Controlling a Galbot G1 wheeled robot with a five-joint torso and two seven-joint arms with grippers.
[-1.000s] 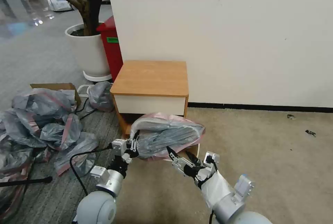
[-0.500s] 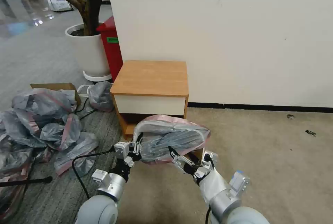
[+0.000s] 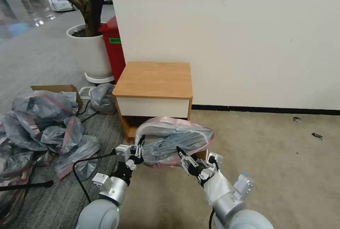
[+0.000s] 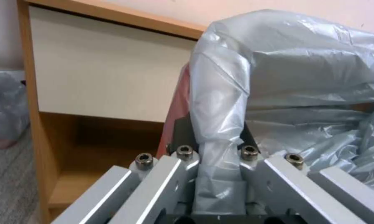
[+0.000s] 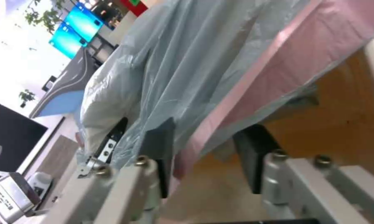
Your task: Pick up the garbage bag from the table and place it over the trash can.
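The bench (image 3: 154, 79) stands against the wall beyond both tools with its top bare, because the garbage bag (image 3: 173, 138) is already off it, stretched in the air in front of the drawer and open shelf.

The bag hangs as a wide, puffed canopy between the two arms, which looks like a way of keeping its mouth spread so it can drop around a rim. I cannot pick out the trash can itself; it may sit under the bag, hidden by the plastic.

The left tool (image 3: 139, 150) is clamped tight on a twisted grey fold at the bag's left end, the plastic bunched between its pads (image 4: 182, 130).

The right tool (image 3: 185, 158) is at the near edge, toward the right. Its fingers (image 5: 162, 146) stand fairly wide with the pink band (image 5: 278, 71) passing between them, so I judge it to be reaching for that edge rather than gripping it.

A heap of similar bags (image 3: 46, 122) lies on the floor well off to the left tool's outer side, untouched.
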